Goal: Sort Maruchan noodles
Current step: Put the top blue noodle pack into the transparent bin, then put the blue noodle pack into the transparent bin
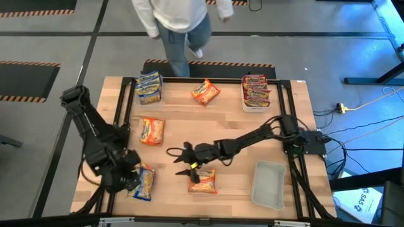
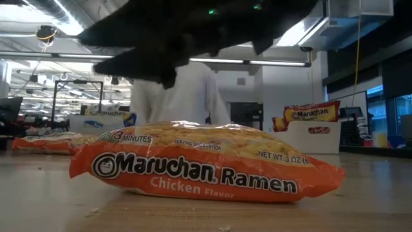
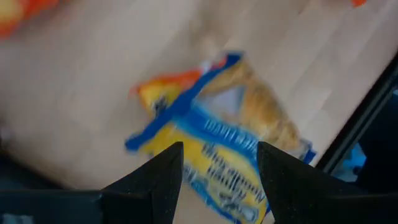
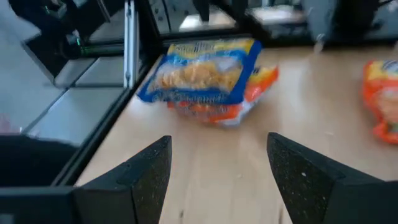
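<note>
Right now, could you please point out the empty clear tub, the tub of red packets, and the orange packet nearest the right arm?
Empty clear tub [image 1: 268,184], high view, its bare floor.
Tub of red packets [image 1: 255,106], high view, its near rim.
Orange packet [image 1: 203,181], high view, its middle.

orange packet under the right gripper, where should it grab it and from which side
Likely from straight above, fingers closing across the short width of the orange packet near its middle. It lies flat on the table, so only its top face is reachable, and the low view shows its middle puffed up while the sealed ends taper thin. The right gripper hangs open beside it.
</note>
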Motion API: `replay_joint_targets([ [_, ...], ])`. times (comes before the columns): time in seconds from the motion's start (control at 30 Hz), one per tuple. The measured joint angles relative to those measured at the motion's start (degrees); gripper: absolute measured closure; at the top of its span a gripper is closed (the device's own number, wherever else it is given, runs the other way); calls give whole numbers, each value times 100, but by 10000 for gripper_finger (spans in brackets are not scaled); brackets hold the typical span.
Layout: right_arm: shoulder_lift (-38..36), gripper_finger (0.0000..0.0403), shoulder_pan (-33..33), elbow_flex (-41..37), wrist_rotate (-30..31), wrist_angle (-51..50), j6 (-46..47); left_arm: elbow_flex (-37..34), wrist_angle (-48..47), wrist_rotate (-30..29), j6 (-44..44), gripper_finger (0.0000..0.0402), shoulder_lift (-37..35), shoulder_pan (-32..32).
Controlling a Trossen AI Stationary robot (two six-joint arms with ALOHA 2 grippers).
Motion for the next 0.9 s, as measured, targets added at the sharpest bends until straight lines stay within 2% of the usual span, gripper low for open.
replay_joint_targets([
  [0.2,704,152,0,975,-82,-401,0,-445,380,38,-1541,205,6,-803],
  [0.37,1037,152,0,1352,-84,-631,3,-980,1209,39,-1960,205,30,-1093],
  [0.5,1102,152,11,1401,-127,-667,10,-1296,1783,-76,-1814,205,33,-1089],
  [0.73,1058,152,71,1402,-65,-1370,-158,-1357,2164,-1163,-1227,205,31,-937],
  [0.9,948,152,79,1397,28,-2037,-283,-1357,2201,-1333,-752,205,31,-510],
])
